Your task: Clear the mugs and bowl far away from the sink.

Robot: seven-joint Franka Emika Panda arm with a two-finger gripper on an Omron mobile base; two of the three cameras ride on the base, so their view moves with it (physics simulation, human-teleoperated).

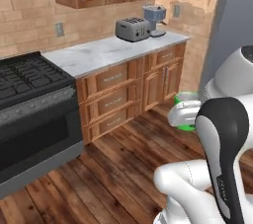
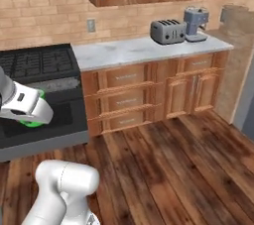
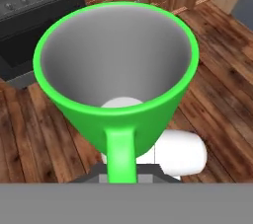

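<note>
Step in hand: carrying a mug, judging by the green mug (image 3: 116, 85) held in the air over the wood floor (image 1: 113, 168).
Gripper: clenched on the mug's handle.
Mug: upright, empty, well apart from the marble counter (image 2: 144, 48).
Counter: toaster (image 2: 167, 31) and coffee machine (image 2: 196, 23) stand at its right end.
Next move: likely needs a bare counter stretch left of the toaster for setting down.

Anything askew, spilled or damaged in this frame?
Nothing stands out. The green mug is held by its handle in the hand above the wood floor, and looks empty. The toaster and coffee machine stand upright on the counter.
</note>
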